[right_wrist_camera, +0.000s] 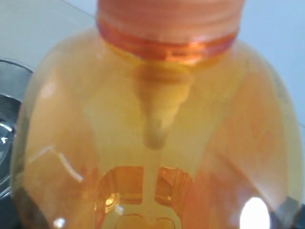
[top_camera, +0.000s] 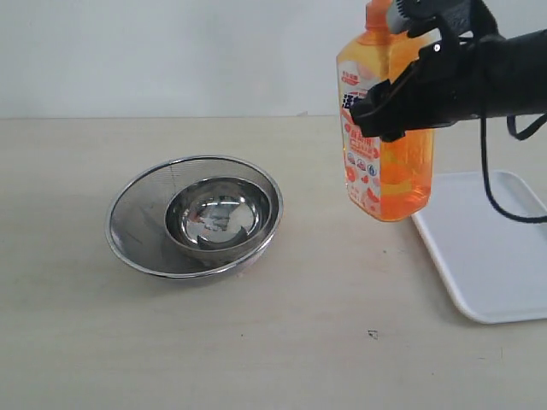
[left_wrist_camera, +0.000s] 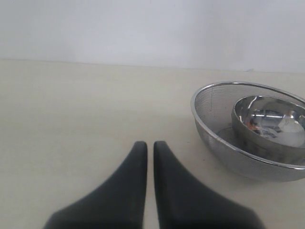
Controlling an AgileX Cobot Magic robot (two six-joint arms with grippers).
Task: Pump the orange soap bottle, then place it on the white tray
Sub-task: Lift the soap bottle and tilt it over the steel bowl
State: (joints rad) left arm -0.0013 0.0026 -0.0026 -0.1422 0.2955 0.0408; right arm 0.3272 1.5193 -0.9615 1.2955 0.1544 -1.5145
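Observation:
The orange soap bottle [top_camera: 395,175] hangs above the table, roughly upright, its base just left of the white tray [top_camera: 491,256]. My right gripper [top_camera: 389,107] is shut on the bottle's upper body, across the label. The pump head [top_camera: 378,15] reaches the top edge of the exterior view, partly behind the arm. The bottle [right_wrist_camera: 157,124] fills the right wrist view, so the fingers are almost hidden. My left gripper [left_wrist_camera: 150,145] is shut with nothing in it, well above bare table, and does not show in the exterior view.
A steel mesh bowl [top_camera: 128,201] holding a smaller steel bowl [top_camera: 218,218] sits left of centre; in the left wrist view the mesh bowl [left_wrist_camera: 209,129] lies just beyond the fingers to one side. The tray runs off the right edge. A small dark speck [top_camera: 373,334] marks the table.

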